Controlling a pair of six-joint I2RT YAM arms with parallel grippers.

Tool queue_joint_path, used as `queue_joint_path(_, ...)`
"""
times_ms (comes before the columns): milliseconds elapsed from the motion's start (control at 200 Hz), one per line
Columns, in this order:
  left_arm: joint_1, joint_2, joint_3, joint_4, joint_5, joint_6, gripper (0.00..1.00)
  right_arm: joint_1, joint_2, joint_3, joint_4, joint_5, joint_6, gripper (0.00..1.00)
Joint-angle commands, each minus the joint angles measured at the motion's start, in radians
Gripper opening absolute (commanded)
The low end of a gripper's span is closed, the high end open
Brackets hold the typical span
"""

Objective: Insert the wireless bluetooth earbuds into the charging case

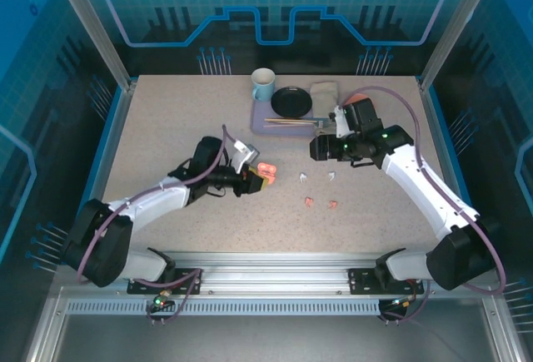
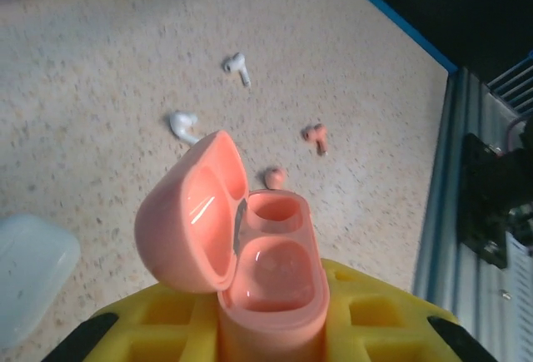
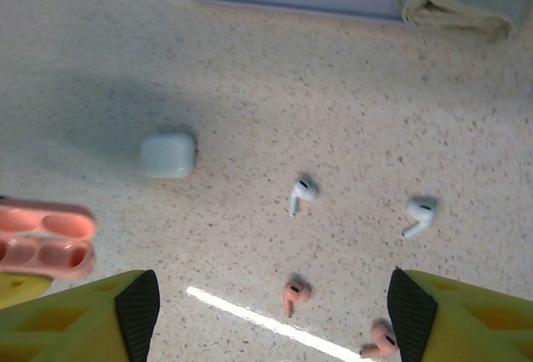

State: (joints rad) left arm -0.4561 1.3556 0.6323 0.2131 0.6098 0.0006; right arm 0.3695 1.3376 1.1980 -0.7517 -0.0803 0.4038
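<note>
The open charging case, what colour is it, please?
The case is salmon pink; left wrist view.

The two white earbuds [image 1: 303, 177] and two pink earbuds [image 1: 310, 201] lie well apart on bare table [image 1: 166, 121], leaving room for a claw around each. The left claw [image 1: 260, 177], gripping the open pink case [image 1: 265, 168], blocks their left side; the tray [image 1: 262, 114] stands behind.

Speckled table [image 1: 166, 121], blue patterned walls [image 1: 275, 12]
</note>
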Motion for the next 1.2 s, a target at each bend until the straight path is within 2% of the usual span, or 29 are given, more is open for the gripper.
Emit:
queue_joint_path(0,-0.014,-0.012,-0.093,0.42,-0.109,-0.006,0.0,-0.007,0.025,-0.055,0.018,0.077,0.09,0.75)
queue_joint_path(95,-0.05,0.014,-0.145,0.579,-0.144,-0.006,0.0,-0.007,0.05,-0.086,-0.021,0.15,0.146,0.75)
queue_joint_path(295,-0.104,0.107,-0.149,0.76,-0.144,-0.003,0.0,0.008,0.057,-0.177,-0.074,0.219,0.242,0.73)
queue_joint_path(545,-0.103,0.183,-0.168,0.926,-0.098,-0.047,0.0,0.092,0.085,-0.225,-0.075,0.216,0.319,0.69)
queue_joint_path(805,-0.102,0.156,-0.2,0.933,-0.087,-0.016,0.0,0.191,0.202,-0.191,-0.031,0.184,0.477,0.64)
queue_joint_path(1195,-0.088,0.123,-0.205,0.913,-0.073,-0.002,0.0,0.281,0.374,-0.109,-0.014,0.183,0.576,0.56)
